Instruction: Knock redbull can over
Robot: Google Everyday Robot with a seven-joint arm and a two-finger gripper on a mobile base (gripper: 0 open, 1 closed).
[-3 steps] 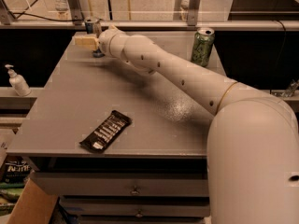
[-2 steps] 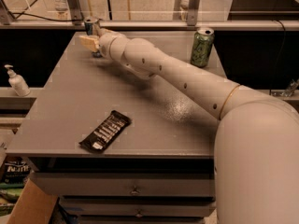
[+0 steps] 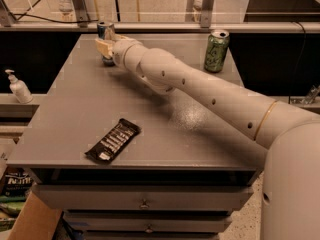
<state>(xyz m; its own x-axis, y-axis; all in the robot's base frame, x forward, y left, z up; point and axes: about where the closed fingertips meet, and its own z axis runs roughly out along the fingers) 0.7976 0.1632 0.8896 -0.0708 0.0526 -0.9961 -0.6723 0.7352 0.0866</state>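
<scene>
The tool [image 3: 104, 47] is at the table's [image 3: 70, 104] far left, right at the upright redbull can [image 3: 105, 31]; it is closing on the can. A weak nudge might just slide the can. A green can [image 3: 216, 50] stands far right, a dark snack bar [image 3: 113, 140] lies near.
</scene>
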